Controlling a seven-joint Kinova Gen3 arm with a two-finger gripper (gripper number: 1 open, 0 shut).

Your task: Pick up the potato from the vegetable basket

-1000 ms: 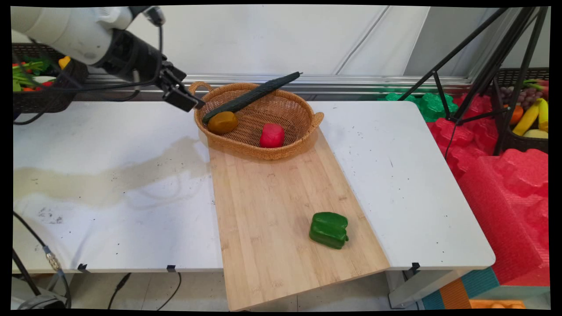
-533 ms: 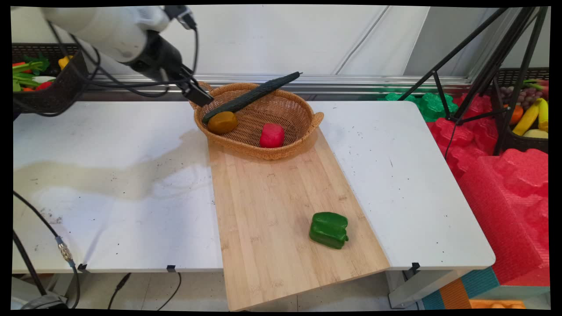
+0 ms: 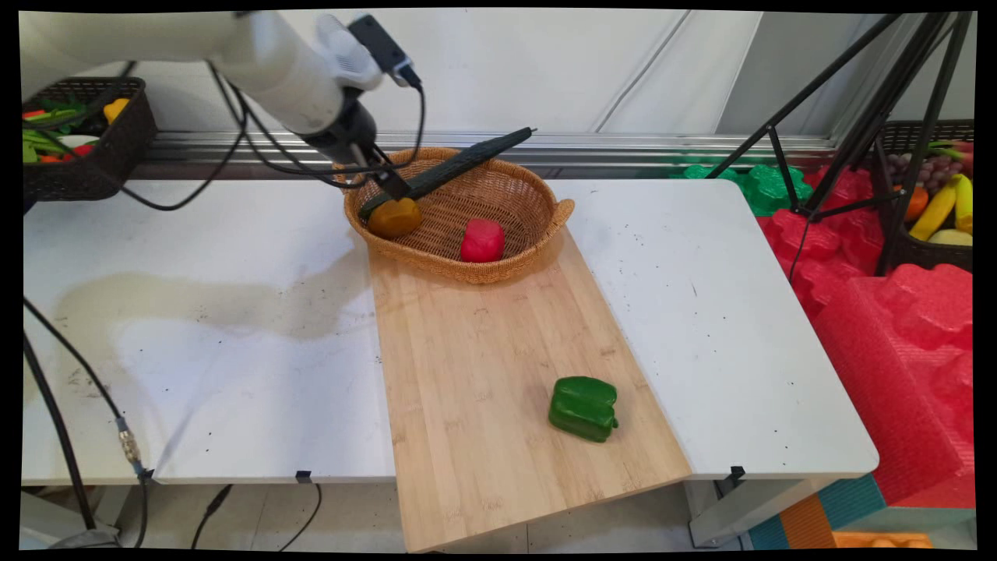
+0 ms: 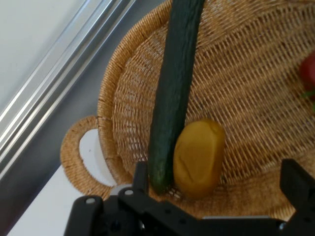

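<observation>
Here, gripper point(image 4: 216, 184) fingers spread wide, holding nothing, poised over wicker basket's point(image 3: 537, 214) left rim. Potato point(image 4: 198, 157) lies between them, touching cucumber point(image 4: 172, 93). Red pepper point(image 3: 482, 239) nearby; green pepper point(image 3: 583, 407) on cutting board point(image 3: 498, 374).

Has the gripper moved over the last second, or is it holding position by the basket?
Yes. The gripper has travelled rightward, from outside the wicker basket past its left handle to over its rim, above the yellow-brown vegetable and the cucumber.
</observation>
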